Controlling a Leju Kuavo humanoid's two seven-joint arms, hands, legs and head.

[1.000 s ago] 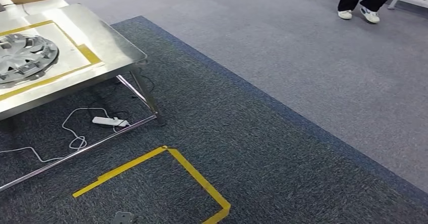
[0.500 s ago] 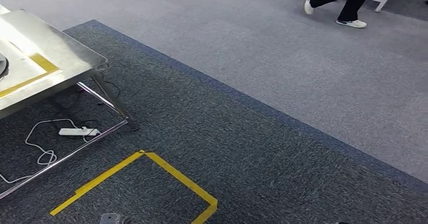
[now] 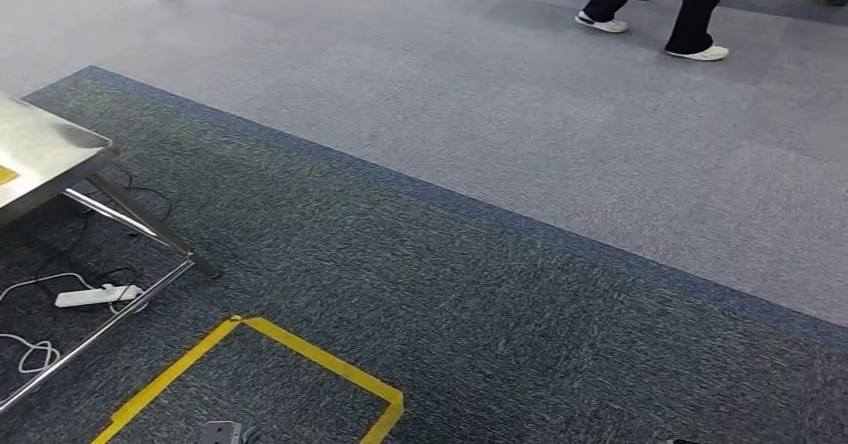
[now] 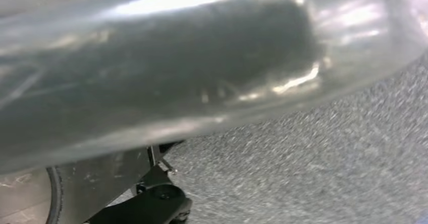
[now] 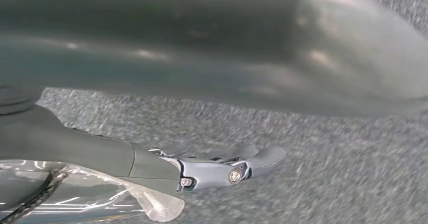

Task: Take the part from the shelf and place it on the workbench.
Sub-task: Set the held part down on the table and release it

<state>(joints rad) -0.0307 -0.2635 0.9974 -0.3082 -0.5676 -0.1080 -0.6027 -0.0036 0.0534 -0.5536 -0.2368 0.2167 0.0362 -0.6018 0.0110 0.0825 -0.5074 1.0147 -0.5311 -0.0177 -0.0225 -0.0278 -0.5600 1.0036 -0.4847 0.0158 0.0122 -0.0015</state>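
the right hand [image 5: 222,166] hangs low above the carpet with its light grey fingers [image 5: 262,156] stretched nearly straight and holding nothing, while the left wrist view gives a blurred silver arm cover.

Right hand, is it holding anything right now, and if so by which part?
Nothing is held. In the right wrist view the right hand hangs over grey carpet with its fingers stretched out and nothing between them.

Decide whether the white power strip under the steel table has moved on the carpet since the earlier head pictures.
No. The power strip keeps its place beside the table leg and the yellow tape; everything slid left together, so the camera turned.
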